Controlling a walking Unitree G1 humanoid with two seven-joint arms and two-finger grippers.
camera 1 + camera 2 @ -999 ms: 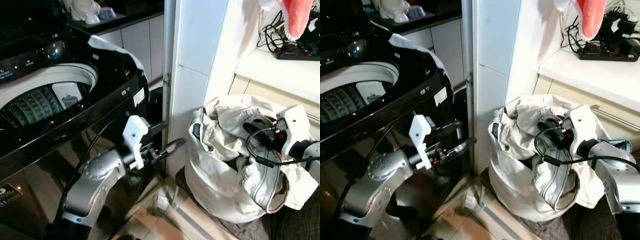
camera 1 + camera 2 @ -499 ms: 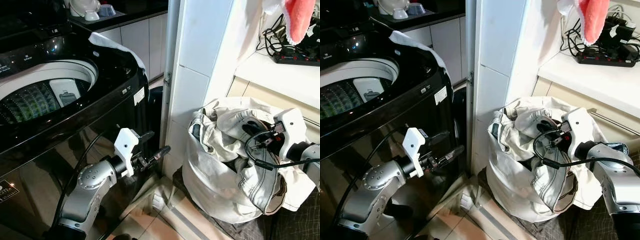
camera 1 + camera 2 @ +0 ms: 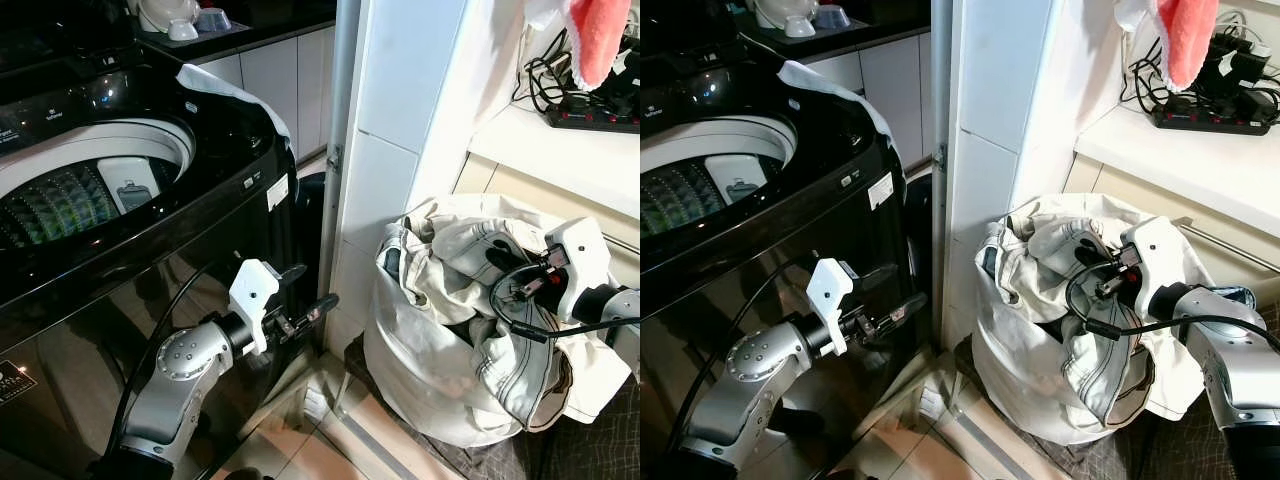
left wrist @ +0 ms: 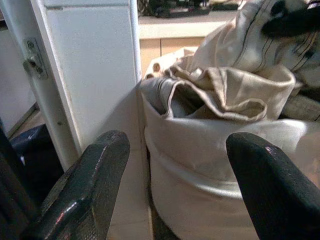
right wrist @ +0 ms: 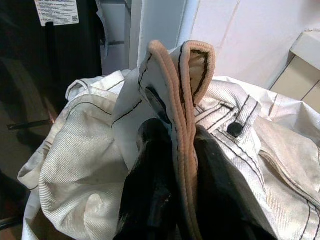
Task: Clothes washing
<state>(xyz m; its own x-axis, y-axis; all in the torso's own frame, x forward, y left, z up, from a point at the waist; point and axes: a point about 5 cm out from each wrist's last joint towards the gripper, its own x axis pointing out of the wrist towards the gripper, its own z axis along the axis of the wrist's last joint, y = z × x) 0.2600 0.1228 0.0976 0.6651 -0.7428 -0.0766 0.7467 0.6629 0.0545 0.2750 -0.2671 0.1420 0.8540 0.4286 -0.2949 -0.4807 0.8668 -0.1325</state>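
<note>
**Pinching a jacket fold at the laundry bag**

Gripping hard, the right gripper (image 5: 175,150) has its two black fingers (image 5: 150,165) clamped on a folded edge of the cream denim jacket with dark stitching (image 5: 90,165), the peach-lined fold standing upright between them. That jacket sits heaped in the top of the soft white laundry bag (image 3: 420,380), which stands on the floor at about 4 o'clock in the head view, just beside the white tiled pillar (image 3: 400,130). A dark round button (image 5: 234,129) shows on the garment near the pinch.

Over at 8 o'clock, the left gripper (image 3: 305,312) hangs low in front of the glossy black top-loading washing machine (image 3: 120,270), its fingers spread apart with nothing between them, pointing toward the bag. Through its wrist camera the two black fingertips (image 4: 95,170) frame the bag's rumpled rim.

The washer's round drum opening (image 3: 80,190) is uncovered at 10 o'clock, a white cloth (image 3: 225,90) draped over the machine's far corner. Up at 1 o'clock, a pink fluffy cloth (image 3: 598,35) hangs above a black power strip (image 3: 595,112) on the white counter (image 3: 560,145).
</note>
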